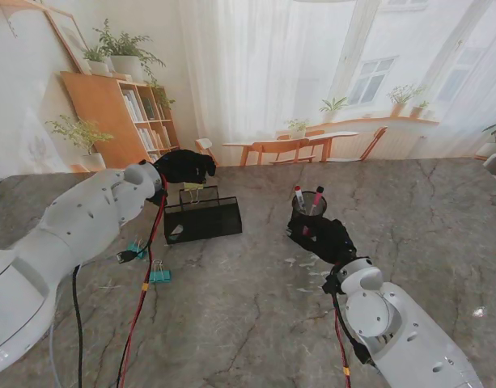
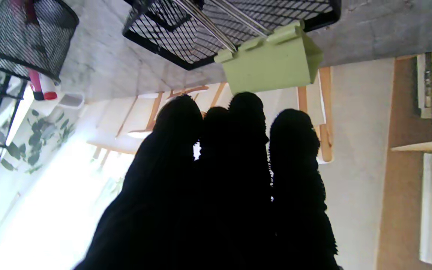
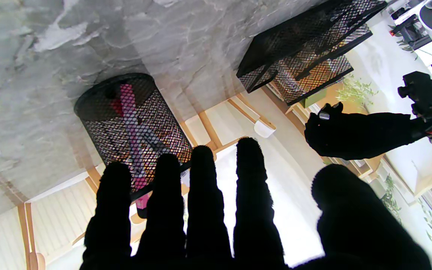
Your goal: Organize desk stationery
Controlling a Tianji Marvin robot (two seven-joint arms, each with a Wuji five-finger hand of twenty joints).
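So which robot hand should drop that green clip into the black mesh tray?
Left. The left robot hand is over the tray's far edge, with the green clip at its fingertips. The right robot hand is by the pen cup, holding nothing.

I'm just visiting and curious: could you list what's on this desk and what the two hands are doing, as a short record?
Left hand: opening, by a green binder clip on the edge of the black mesh tray
Right hand: open, beside the mesh pen cup
Pen cup: markers stand inside
Table: teal binder clips lie left of the tray
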